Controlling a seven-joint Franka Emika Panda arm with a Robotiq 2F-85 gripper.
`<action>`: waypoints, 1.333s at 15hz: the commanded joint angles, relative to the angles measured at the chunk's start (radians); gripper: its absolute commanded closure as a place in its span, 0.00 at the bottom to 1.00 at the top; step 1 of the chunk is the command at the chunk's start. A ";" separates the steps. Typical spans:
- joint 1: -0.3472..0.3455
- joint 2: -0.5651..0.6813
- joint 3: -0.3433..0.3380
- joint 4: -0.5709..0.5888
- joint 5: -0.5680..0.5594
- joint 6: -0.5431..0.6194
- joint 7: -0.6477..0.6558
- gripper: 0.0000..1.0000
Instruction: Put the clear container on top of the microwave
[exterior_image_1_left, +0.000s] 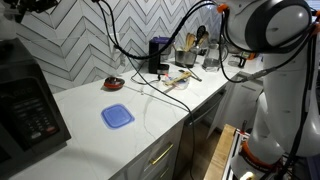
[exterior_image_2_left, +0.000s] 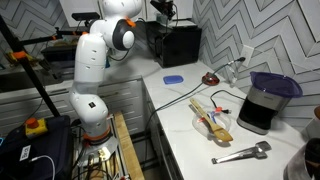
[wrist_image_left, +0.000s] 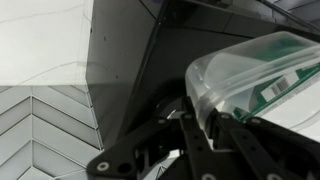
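Note:
In the wrist view my gripper (wrist_image_left: 203, 128) is shut on the rim of the clear container (wrist_image_left: 255, 72), a transparent tub with a green label showing through it. The tub is held over the top of the microwave (wrist_image_left: 125, 70). In both exterior views the black microwave (exterior_image_1_left: 25, 105) (exterior_image_2_left: 176, 45) stands at the end of the white counter. My gripper is above it at the top edge of each picture (exterior_image_1_left: 35, 5) (exterior_image_2_left: 162, 10). The tub is too small to make out there.
A flat blue lid (exterior_image_1_left: 117, 116) (exterior_image_2_left: 173, 78) and a small red dish (exterior_image_1_left: 114, 83) (exterior_image_2_left: 210, 78) lie on the counter (exterior_image_1_left: 160, 110). A dark appliance (exterior_image_2_left: 262, 105), utensils (exterior_image_2_left: 212, 118), tongs (exterior_image_2_left: 240, 153) and cables sit further along. The chevron-tiled wall stands behind.

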 joint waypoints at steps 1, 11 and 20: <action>0.028 -0.040 -0.033 -0.040 -0.118 -0.065 0.031 0.97; 0.064 -0.029 -0.016 -0.064 -0.203 -0.161 0.128 0.97; 0.063 0.033 -0.028 -0.034 -0.190 -0.034 0.336 0.97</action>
